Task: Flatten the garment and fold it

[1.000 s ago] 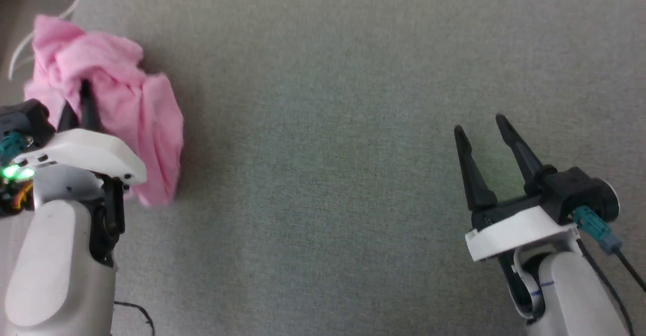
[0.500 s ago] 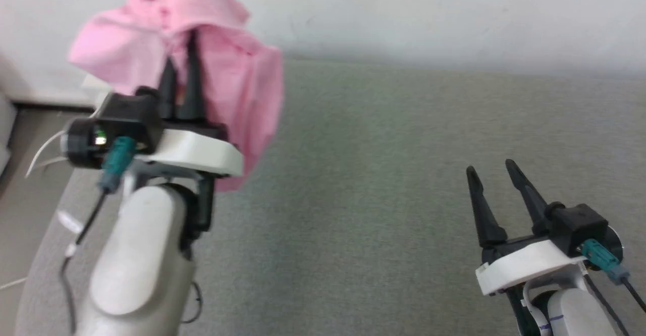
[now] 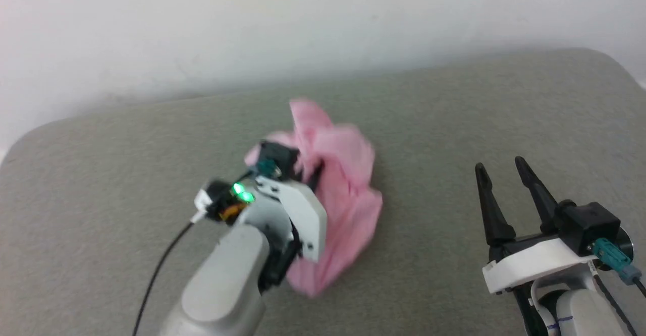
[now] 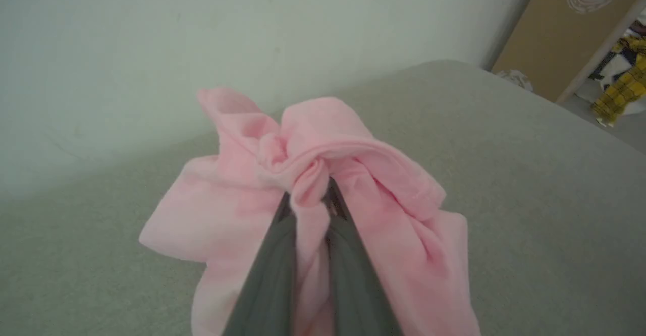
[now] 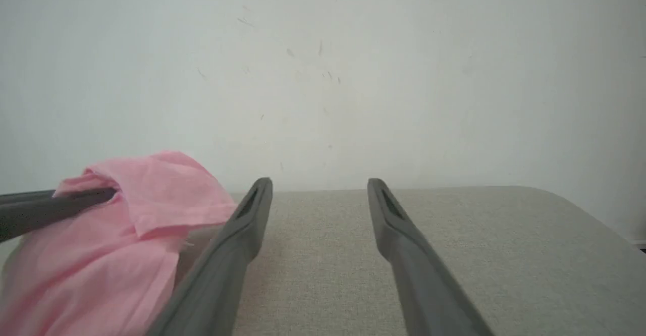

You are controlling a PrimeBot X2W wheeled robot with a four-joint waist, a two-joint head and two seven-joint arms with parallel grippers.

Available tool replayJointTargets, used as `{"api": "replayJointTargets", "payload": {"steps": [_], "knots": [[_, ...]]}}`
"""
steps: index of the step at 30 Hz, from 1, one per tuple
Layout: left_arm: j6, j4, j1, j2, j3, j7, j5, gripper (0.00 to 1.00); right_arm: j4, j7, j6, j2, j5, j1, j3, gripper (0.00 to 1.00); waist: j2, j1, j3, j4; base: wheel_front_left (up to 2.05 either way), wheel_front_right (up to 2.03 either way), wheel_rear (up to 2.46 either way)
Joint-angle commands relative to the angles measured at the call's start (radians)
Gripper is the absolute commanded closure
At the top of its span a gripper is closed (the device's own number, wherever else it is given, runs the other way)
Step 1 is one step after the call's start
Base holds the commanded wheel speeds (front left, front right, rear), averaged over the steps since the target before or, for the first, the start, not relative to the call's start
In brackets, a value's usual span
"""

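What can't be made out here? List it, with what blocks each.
- Left gripper fingertips: buried in cloth folds in the left wrist view; behind its own wrist housing in the head view.
- Garment type and edges: bunched, and blurred in the head view.
- Garment's lower part: cut off by the left wrist view's bottom edge.
- Yellow checked cloth: cut off at the left wrist view's right edge.

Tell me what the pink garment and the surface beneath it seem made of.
The garment: thin, soft matte cloth, knit or woven unclear; it bunches limply where the left gripper pinches it. The surface: matte grey-green textile covering, seemingly, with a fine visible weave.
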Motion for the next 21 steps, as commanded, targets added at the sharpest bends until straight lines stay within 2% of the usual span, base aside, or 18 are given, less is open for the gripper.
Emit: {"api": "replayJointTargets", "payload": {"steps": [1,2,3,4,7,11,17,21], "knots": [[-0.03,0.063,0.025,-0.01,-0.027,0.083,-0.028,1.0,-0.005,-0.002,-0.001,0.002,0.009,0.001,0.002,0.0,-0.0001,-0.0001,0.057,-0.104,0.0,0.0,0.0],[-0.043,0.096,0.03,-0.014,-0.039,0.131,-0.043,0.85,-0.005,-0.003,-0.001,0.002,0.011,-0.002,0.002,0.0,-0.0001,-0.0001,0.064,-0.106,0.0,0.0,0.0],[-0.055,0.122,0.035,-0.018,-0.05,0.175,-0.057,0.55,-0.004,-0.005,-0.001,0.002,0.013,-0.005,0.002,0.0,-0.0001,-0.0001,0.069,-0.106,0.0,0.0,0.0],[-0.065,0.143,0.039,-0.023,-0.056,0.213,-0.074,0.03,-0.003,-0.005,-0.001,0.002,0.014,-0.007,0.003,0.0,-0.0001,-0.0001,0.074,-0.104,0.0,0.0,0.0],[-0.078,0.179,0.045,-0.033,-0.071,0.293,-0.105,0.0,0.002,-0.003,-0.001,0.002,0.014,-0.013,0.012,0.0,-0.0001,-0.0001,0.081,-0.087,0.0,0.0,0.0],[-0.078,0.158,0.046,-0.04,-0.055,0.265,-0.132,0.0,0.006,0.001,-0.001,0.002,0.008,-0.015,0.019,0.0,-0.0001,-0.0001,0.076,-0.058,0.0,0.0,0.0],[-0.087,0.012,0.09,-0.048,0.025,0.025,-0.188,0.0,0.006,0.014,-0.001,0.002,-0.007,-0.011,0.03,0.0,-0.0001,-0.0001,0.042,0.015,0.0,0.0,0.0],[-0.039,-0.093,0.147,-0.011,0.084,-0.162,-0.149,0.0,-0.002,0.026,-0.001,0.002,-0.013,-0.001,0.037,0.0,-0.0001,-0.0001,0.019,0.063,0.0,0.0,0.0]]}}
